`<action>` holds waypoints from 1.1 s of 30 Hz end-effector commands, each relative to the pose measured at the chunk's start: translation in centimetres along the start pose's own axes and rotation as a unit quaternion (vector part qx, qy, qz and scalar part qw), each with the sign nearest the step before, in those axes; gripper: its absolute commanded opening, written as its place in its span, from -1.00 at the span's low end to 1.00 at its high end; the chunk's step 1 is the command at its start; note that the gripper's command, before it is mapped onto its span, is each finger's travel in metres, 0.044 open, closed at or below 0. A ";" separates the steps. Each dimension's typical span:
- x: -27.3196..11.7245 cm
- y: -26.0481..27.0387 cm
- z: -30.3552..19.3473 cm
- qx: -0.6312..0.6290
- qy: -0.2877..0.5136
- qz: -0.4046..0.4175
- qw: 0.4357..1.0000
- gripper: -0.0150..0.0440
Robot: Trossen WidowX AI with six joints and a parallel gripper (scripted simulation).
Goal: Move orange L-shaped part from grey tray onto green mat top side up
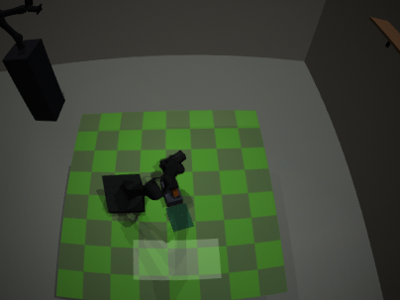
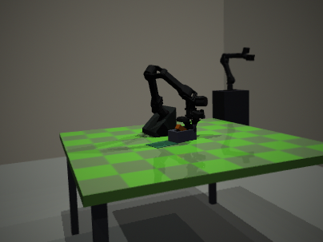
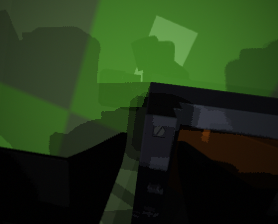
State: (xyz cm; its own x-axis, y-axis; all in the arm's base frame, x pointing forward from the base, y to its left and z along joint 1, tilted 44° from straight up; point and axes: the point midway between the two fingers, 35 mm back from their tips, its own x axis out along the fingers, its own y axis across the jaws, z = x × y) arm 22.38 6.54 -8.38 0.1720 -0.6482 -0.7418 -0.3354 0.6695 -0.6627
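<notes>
The orange part (image 1: 175,193) (image 2: 181,127) (image 3: 230,150) is tilted in the grey tray (image 1: 173,203) (image 2: 181,136) (image 3: 215,119). Its end nearer the mat stands up above the tray's rim; the other end is down in the tray, mostly hidden by the hand. My gripper (image 2: 192,129) (image 3: 152,142) is partly open and points down at the tray's far end from the mat. In the wrist view its fingers stand either side of the tray's wall, the right one over the part, with no part between them. The green mat (image 1: 179,218) (image 2: 159,144) lies flat beside the tray.
The arm's dark base block (image 1: 124,204) (image 2: 160,124) stands on the checkered table (image 1: 233,202) (image 2: 132,176) close beside the tray. A second arm on a dark pedestal (image 1: 35,80) (image 2: 230,107) stands beyond the table.
</notes>
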 end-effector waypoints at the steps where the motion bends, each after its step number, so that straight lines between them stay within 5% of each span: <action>1: 0.8 -0.3 -0.5 -0.007 0.006 -0.009 1.000 0.12; 33: -0.6 1.0 -0.4 -0.007 0.006 -0.008 1.000 0.12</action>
State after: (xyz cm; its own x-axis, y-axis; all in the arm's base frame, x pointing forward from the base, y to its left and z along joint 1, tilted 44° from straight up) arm 21.68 6.76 -8.56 0.1655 -0.6622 -0.7308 -0.3474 0.6544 -0.6716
